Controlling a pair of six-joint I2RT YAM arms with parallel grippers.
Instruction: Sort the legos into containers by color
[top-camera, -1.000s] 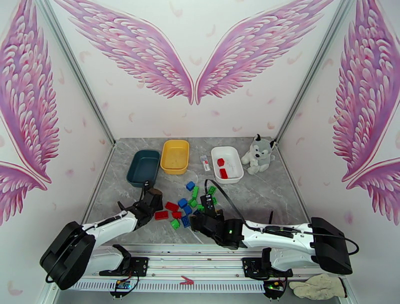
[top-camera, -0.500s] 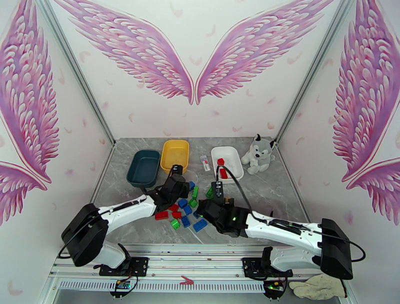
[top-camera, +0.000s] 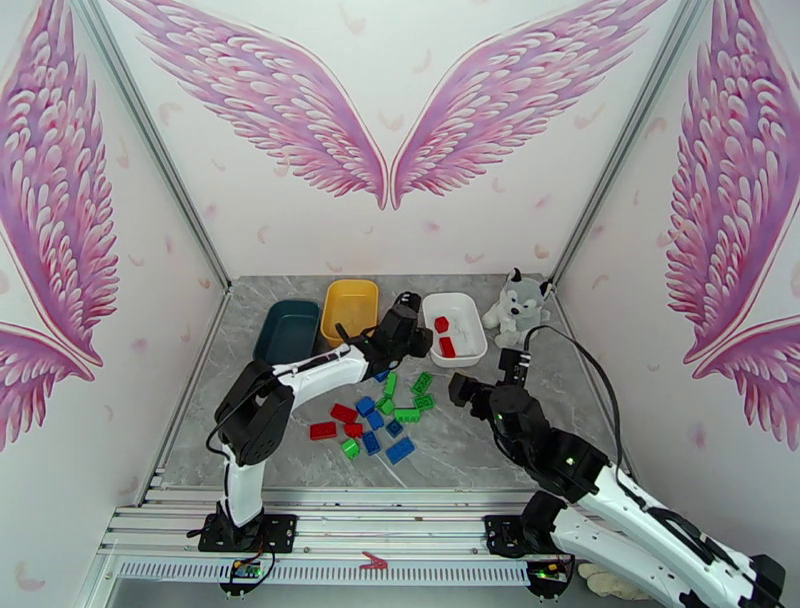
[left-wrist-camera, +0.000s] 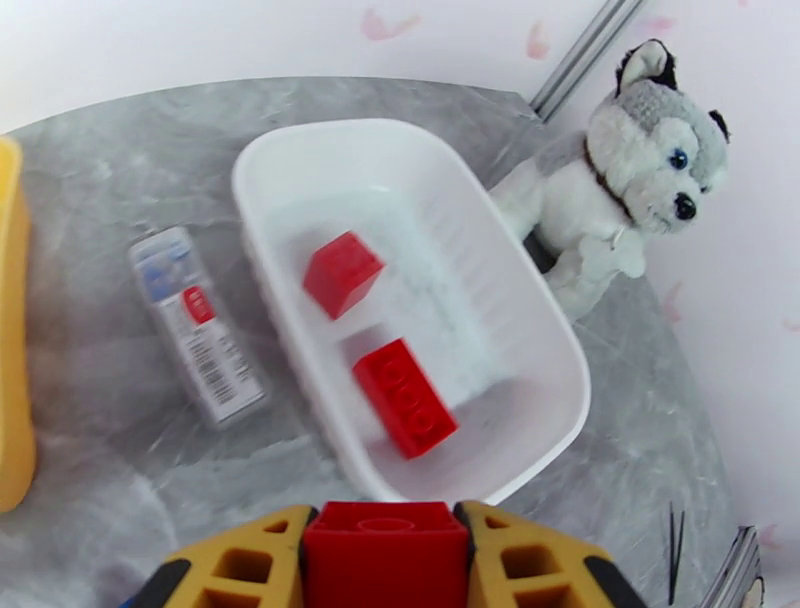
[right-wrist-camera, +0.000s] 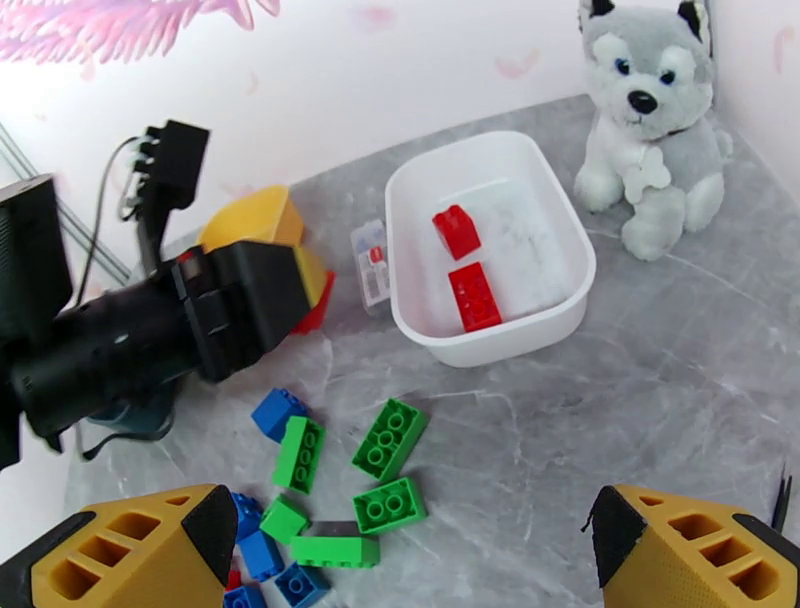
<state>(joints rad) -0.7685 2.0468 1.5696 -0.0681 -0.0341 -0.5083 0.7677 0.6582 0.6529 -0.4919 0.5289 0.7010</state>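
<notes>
Left pincer (top-camera: 408, 335) pinches small red studded plastic brick (left-wrist-camera: 385, 548) near shallow white plastic tray (left-wrist-camera: 568, 400), judged red bin: two red bricks (left-wrist-camera: 405, 397) inside. Right pincer (right-wrist-camera: 410, 540) spread, empty, near loose bricks (right-wrist-camera: 388, 440) on worktop (right-wrist-camera: 620, 400).

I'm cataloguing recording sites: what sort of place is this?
Probably a staged robot recording booth: wall panels printed with pink wings, metal corner posts, and a marble-look tabletop fronted by a mounting rail.
</notes>
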